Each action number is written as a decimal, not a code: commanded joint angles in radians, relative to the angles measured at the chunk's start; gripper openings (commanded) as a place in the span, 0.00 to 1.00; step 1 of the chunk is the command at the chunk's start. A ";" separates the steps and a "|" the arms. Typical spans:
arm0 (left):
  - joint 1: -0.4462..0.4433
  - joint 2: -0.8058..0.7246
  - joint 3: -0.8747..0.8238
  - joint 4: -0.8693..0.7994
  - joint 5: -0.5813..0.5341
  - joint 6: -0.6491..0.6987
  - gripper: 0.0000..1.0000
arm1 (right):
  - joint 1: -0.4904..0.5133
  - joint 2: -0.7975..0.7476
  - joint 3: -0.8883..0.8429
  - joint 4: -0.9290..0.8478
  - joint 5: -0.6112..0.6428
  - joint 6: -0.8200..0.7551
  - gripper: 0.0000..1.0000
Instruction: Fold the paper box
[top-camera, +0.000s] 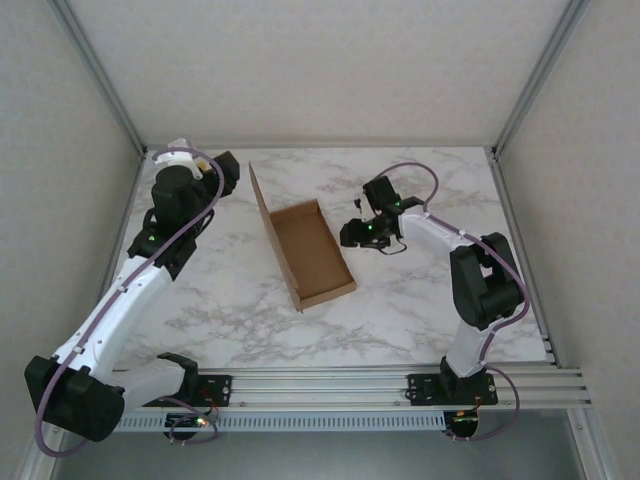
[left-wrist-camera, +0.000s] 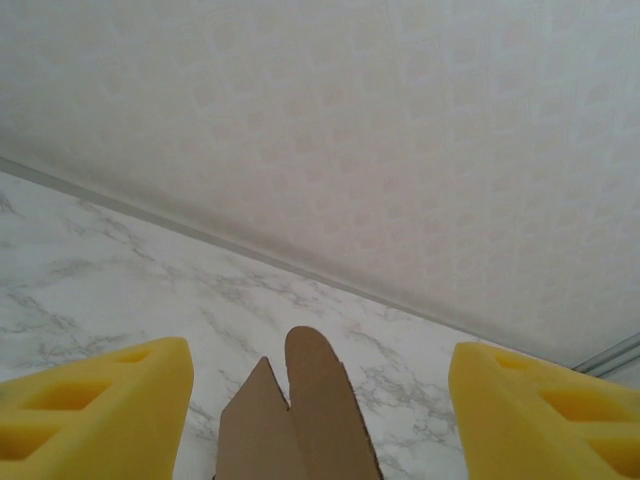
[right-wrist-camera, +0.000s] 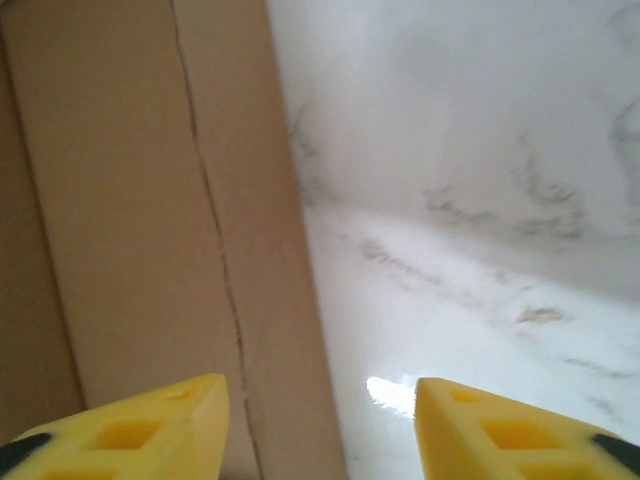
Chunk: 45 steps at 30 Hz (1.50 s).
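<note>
Top external shows the marble desk carrying the paper box mid-frame, lid upright on its left, where the open left fingers are raised away from it, while the right fingers stand open beside its wall.

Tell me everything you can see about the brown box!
The paper box is plain brown cardboard: a long, shallow tray with low walls, open and empty. One tall flap, its lid, stands upright along the left long side. At one end a rounded tab and a pointed one stick up. A crease runs along one wall. It lies slanted on the white marble table, and nothing is seen gripping it.
</note>
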<state>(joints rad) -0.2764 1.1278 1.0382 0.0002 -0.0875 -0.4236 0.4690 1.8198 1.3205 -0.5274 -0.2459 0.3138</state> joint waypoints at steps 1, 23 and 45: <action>-0.009 -0.032 -0.027 0.031 -0.036 -0.010 0.68 | 0.015 0.077 0.161 -0.032 0.041 -0.085 0.58; -0.068 -0.063 -0.007 -0.027 -0.018 -0.028 0.67 | 0.138 0.544 0.750 -0.014 -0.059 -0.970 0.82; -0.098 -0.091 -0.003 -0.031 -0.074 -0.020 0.68 | 0.134 0.604 0.710 -0.057 0.249 -0.780 0.24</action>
<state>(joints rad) -0.3660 1.0702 1.0119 -0.0227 -0.1287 -0.4454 0.6258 2.4222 2.0560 -0.4755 -0.0628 -0.5507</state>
